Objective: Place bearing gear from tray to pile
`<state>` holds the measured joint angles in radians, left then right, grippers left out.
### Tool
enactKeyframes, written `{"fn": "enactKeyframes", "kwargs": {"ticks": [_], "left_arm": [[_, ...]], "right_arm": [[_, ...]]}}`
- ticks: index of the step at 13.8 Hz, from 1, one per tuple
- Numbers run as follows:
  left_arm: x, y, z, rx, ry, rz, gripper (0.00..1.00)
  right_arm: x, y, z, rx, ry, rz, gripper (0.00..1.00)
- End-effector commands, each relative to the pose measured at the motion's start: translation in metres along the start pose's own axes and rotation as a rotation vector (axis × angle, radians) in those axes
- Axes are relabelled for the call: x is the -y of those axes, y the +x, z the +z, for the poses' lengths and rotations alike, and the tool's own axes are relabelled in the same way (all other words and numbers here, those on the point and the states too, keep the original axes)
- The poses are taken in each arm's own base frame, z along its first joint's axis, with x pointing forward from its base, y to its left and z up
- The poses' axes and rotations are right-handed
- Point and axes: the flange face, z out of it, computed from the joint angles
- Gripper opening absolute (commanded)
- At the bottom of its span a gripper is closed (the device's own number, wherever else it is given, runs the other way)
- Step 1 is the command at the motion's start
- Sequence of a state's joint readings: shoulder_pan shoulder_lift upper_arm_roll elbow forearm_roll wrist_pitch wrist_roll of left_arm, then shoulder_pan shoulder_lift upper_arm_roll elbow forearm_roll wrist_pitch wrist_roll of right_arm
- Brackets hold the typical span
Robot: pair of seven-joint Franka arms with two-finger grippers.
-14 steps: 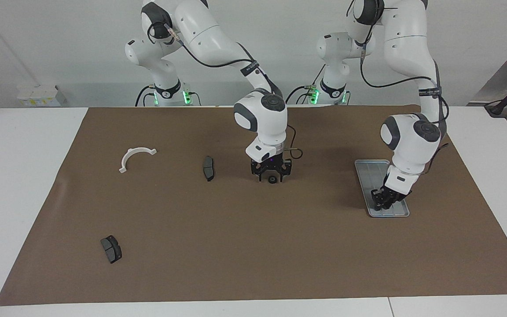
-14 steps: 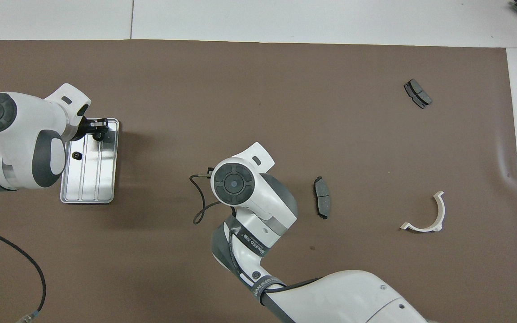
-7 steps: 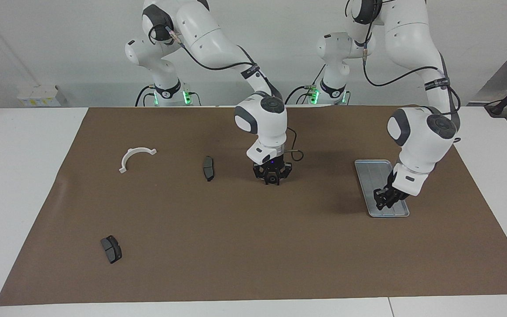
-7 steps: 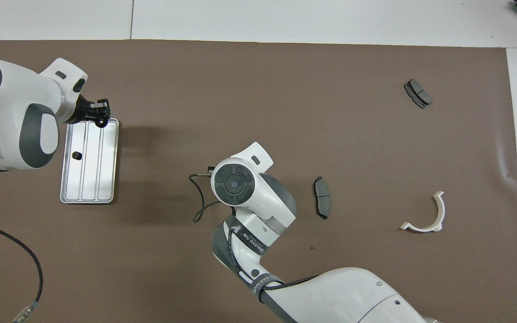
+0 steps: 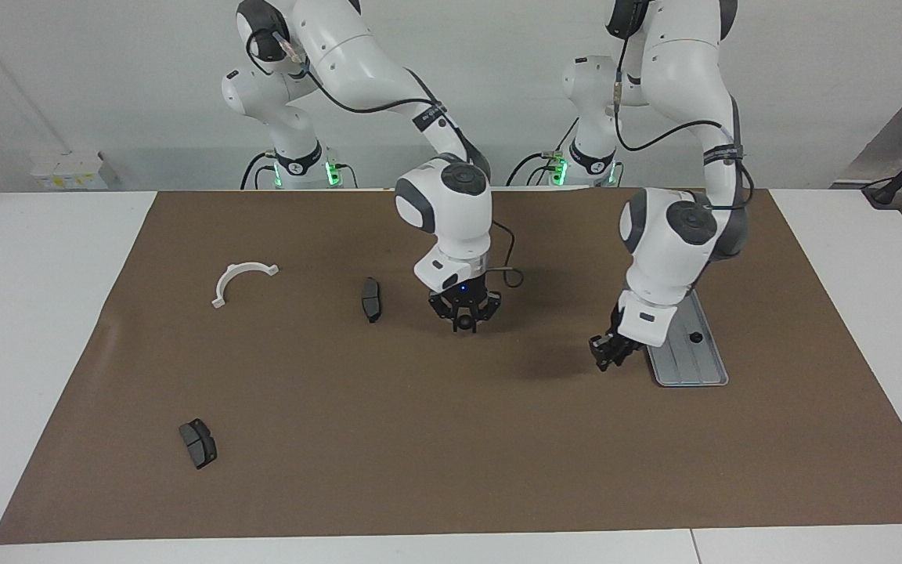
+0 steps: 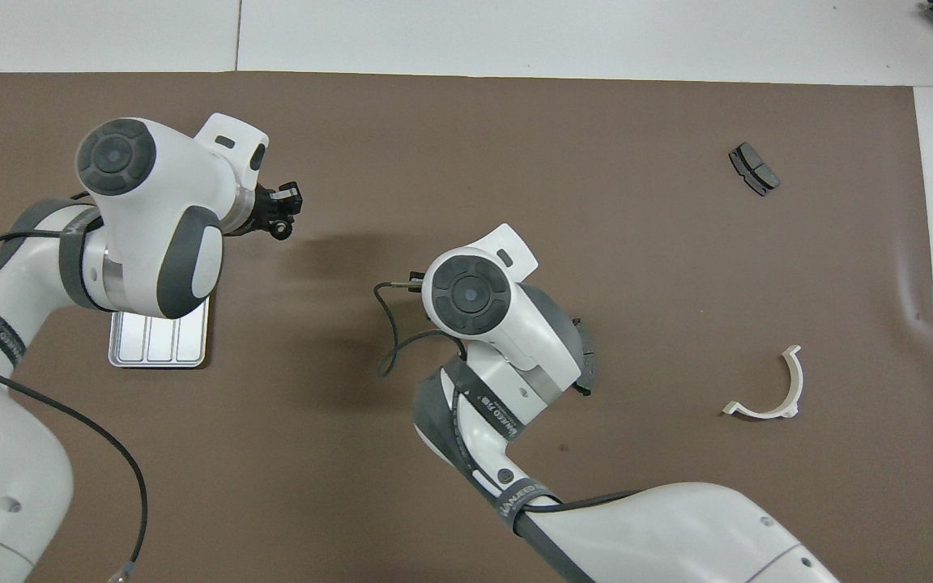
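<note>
1. Brown matting [image 5: 451, 439] is covering the surface, and the silver tray [image 5: 703, 368] is lying on it toward the left arm's end.
2. One small black gear [image 5: 696, 337] is sitting in the tray.
3. Left gripper [image 5: 606, 359] is hanging over bare mat just beside the tray, toward the middle of the surface; its fingers [image 6: 287, 196] are pinching a second gear [image 6: 279, 231], seen from overhead as a small dark ring at their tips.
4. Right gripper [image 5: 463, 319] is hanging over the middle of the mat, fingers closed on a third gear [image 5: 463, 322].
5. Dark brake pad [image 5: 371, 299] is lying near the right gripper, toward the right arm's end.
6. White bracket [image 5: 239, 280] is lying farther toward that end, well apart from the pad.
7. Another pad [image 5: 198, 442] is lying alone, farther from the robots than the bracket.
</note>
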<state>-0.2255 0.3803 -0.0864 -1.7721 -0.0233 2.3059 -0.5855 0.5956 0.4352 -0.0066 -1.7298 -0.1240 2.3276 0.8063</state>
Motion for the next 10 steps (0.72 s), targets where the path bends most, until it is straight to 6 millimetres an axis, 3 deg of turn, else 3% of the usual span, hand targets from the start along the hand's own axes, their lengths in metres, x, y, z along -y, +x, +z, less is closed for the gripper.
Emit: {"fn": "enactKeyframes", "kwargs": {"ticks": [1,3,5,7,8,10], "left_arm": [[-0.050,-0.037,0.003,-0.010,-0.026,-0.028,0.11],[-0.083,-0.079,0.014,0.001,-0.033,-0.010,0.23],[-0.097,-0.116,0.025,0.000,-0.044,0.034,0.31],[-0.104,-0.147,0.035,0.001,-0.052,0.075,0.36],[-0.106,-0.153,0.036,0.004,-0.051,0.076,0.48],[-0.112,-0.158,0.033,0.009,-0.049,0.057,1.00]], "right_arm": [[-0.075,-0.003,-0.032,0.016,-0.014,-0.026,0.00],[-0.124,0.008,-0.044,0.030,-0.014,-0.049,0.00],[-0.172,0.028,-0.040,0.064,-0.023,-0.082,0.00],[-0.237,0.049,-0.030,0.087,-0.031,-0.102,0.00],[-0.266,0.056,-0.027,0.097,-0.027,-0.134,0.00],[-0.318,0.064,-0.019,0.116,-0.015,-0.162,0.00]]}}
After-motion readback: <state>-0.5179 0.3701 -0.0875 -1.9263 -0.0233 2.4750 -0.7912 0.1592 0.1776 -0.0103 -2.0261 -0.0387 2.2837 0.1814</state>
